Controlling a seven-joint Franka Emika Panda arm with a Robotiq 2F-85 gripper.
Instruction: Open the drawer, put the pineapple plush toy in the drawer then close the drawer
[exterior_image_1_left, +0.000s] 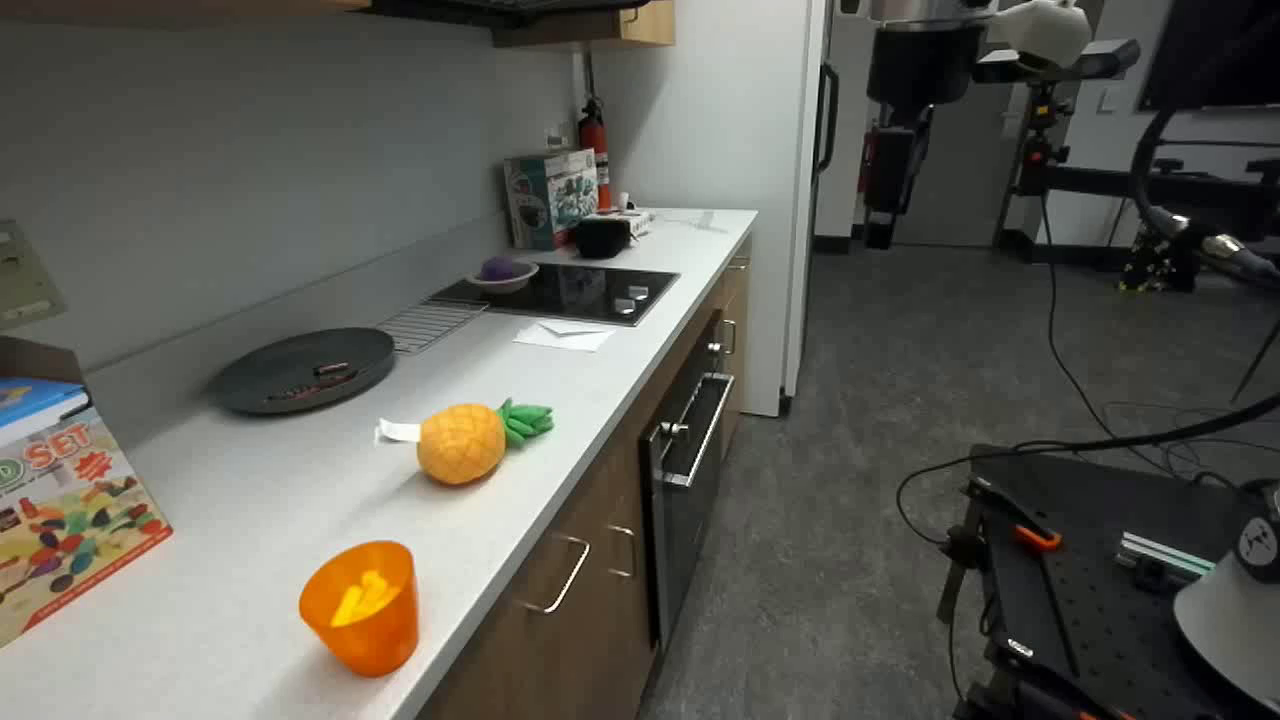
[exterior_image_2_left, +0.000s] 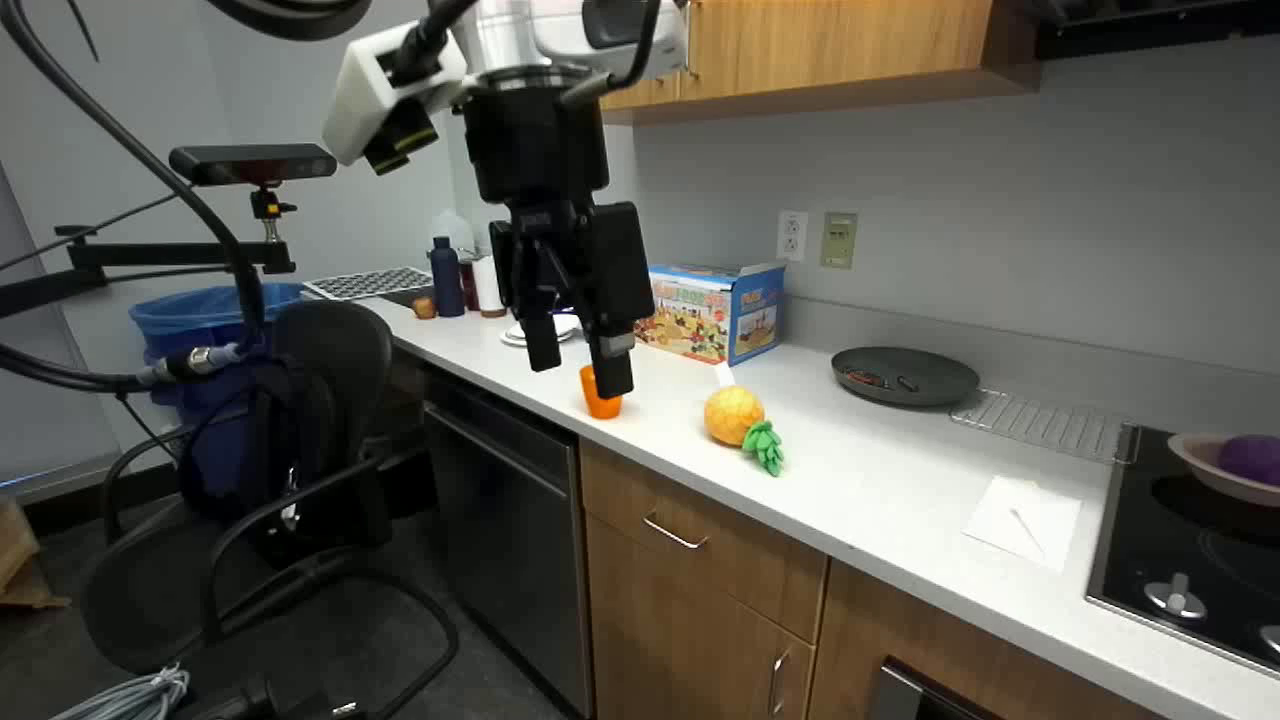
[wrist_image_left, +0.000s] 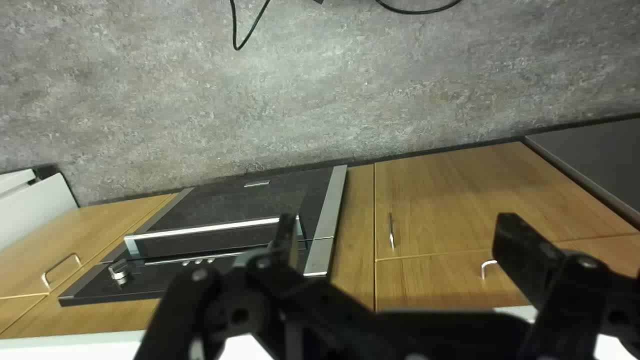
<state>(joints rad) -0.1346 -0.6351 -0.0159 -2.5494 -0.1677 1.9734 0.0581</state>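
The pineapple plush toy (exterior_image_1_left: 462, 445) is orange with a green leafy tuft and a white tag. It lies on its side on the white counter (exterior_image_1_left: 500, 510), and it also shows in an exterior view (exterior_image_2_left: 733, 415). It is out of the wrist view. The drawer (exterior_image_2_left: 745, 555) with a brown wood front and silver bar handle (exterior_image_2_left: 675, 531) is shut below the counter edge. In the wrist view the drawer front (wrist_image_left: 430, 286) lies between the fingers, its handle partly hidden by the right finger. My gripper (exterior_image_2_left: 580, 360) is open and empty, raised in front of the counter; its fingers (wrist_image_left: 397, 225) stand wide apart.
An orange cup (exterior_image_1_left: 370, 610) with yellow pieces stands near the counter edge. A toy box (exterior_image_2_left: 710, 310), dark pan (exterior_image_2_left: 905, 376), wire rack (exterior_image_2_left: 1040, 425) and cooktop (exterior_image_2_left: 1200, 560) are on the counter. A black oven (exterior_image_1_left: 690, 450) with a protruding handle sits beside the drawer.
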